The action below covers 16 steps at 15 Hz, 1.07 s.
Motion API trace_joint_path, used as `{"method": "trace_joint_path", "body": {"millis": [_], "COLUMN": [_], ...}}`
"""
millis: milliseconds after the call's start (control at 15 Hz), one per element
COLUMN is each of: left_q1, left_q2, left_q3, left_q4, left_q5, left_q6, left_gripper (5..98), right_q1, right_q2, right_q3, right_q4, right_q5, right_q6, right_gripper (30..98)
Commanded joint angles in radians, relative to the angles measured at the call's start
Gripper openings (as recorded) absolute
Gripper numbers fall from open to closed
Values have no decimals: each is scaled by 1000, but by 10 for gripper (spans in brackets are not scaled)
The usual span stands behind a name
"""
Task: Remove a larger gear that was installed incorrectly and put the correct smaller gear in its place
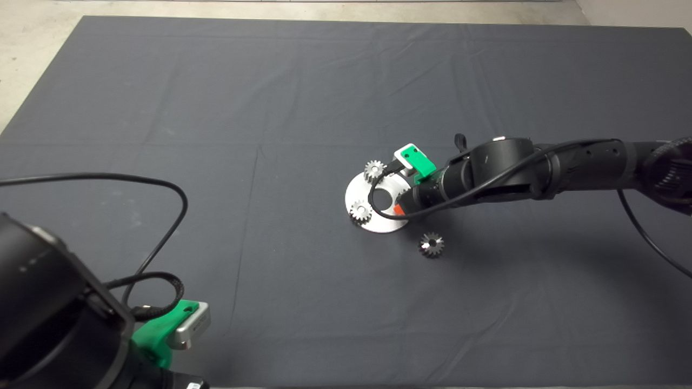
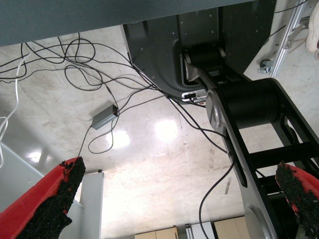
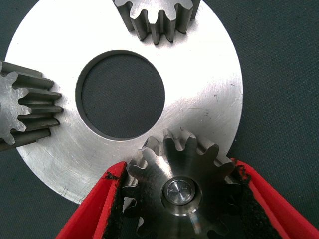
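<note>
A round steel plate [image 1: 380, 223] with a centre hole lies mid-mat. Two small gears [image 1: 374, 170] [image 1: 360, 212] stand on its rim. My right gripper [image 1: 400, 208] reaches in from the right. In the right wrist view its pads [image 3: 117, 199] press both sides of the larger gear [image 3: 179, 174]. That gear sits on the plate [image 3: 199, 74] with a pin in its centre. The smaller gear [image 1: 431, 244], with a dark centre hole, lies loose on the mat just right of the plate. My left gripper [image 2: 179, 169] is open and empty, parked at the lower left.
The dark mat [image 1: 270, 108] covers the table, with pale floor beyond its far edge. A black cable [image 1: 162, 186] loops over the mat at the left. The left wrist view shows floor, cables and the robot's base [image 2: 239, 99].
</note>
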<state>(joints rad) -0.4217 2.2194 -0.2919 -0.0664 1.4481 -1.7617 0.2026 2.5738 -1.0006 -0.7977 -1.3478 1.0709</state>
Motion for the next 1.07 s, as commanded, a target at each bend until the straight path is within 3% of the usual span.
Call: {"method": "trace_joint_path", "body": {"millis": [0, 1000], "left_q1": [-14, -14], "left_q2": [-1, -2], "left_q3": [18, 18], "left_q4": [-16, -16], "left_q5": [3, 2], "left_q6": [-7, -7], "left_gripper": [982, 982], "right_q1": [17, 46], "right_q2": [6, -2], "right_q3": [-4, 44], "right_q4": [-28, -23], "right_q5": [16, 7], "right_q6": [1, 9], "right_gripper": [511, 488]}}
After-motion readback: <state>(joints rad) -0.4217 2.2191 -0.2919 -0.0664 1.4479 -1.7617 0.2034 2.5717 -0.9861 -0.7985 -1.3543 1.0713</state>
